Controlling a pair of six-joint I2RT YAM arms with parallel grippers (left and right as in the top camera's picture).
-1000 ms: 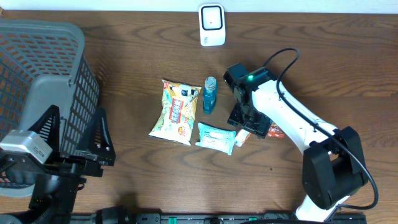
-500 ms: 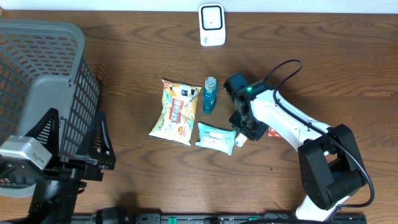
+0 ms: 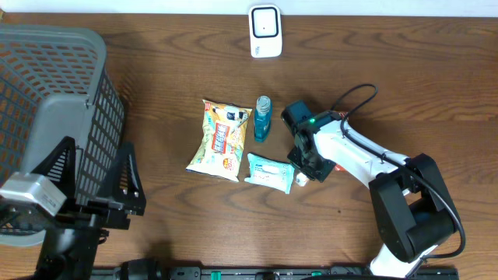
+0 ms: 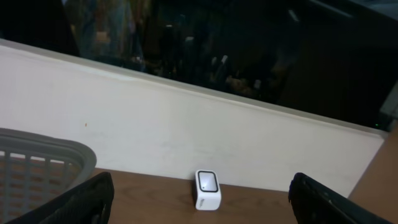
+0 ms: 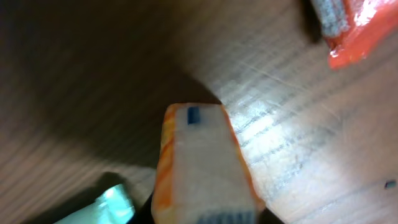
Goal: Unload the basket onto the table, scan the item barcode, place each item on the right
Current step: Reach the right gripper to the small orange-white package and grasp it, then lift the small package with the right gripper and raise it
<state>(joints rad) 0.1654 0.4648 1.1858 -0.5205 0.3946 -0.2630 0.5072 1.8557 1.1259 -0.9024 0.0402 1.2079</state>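
The orange-and-white packet (image 5: 202, 165) fills the lower middle of the right wrist view. Its pale face is towards the camera, with a small blue mark near its top edge. In the overhead view only its end shows, just right of centre, poking out from under the right gripper (image 3: 310, 165). That gripper's jaws are drawn in narrow around the packet, with dark finger edges flanking its lower end, so it appears to be gripped.

A red packet (image 5: 348, 28) lies on the table at the upper right of the wrist view, apart from the held one. A teal wipes pack (image 3: 271, 171) lies just left of the gripper. Above it a blue bottle (image 3: 263, 118) lies on the table, and left of both is a yellow snack bag (image 3: 220, 140).

The white scanner (image 3: 265, 31) stands at the top centre of the wooden table (image 3: 156, 70), well apart from the packet. A grey mesh basket (image 3: 54, 54) takes up the left edge. The left gripper (image 4: 200, 193) faces the scanner from afar, its fingers spread wide with nothing between them.
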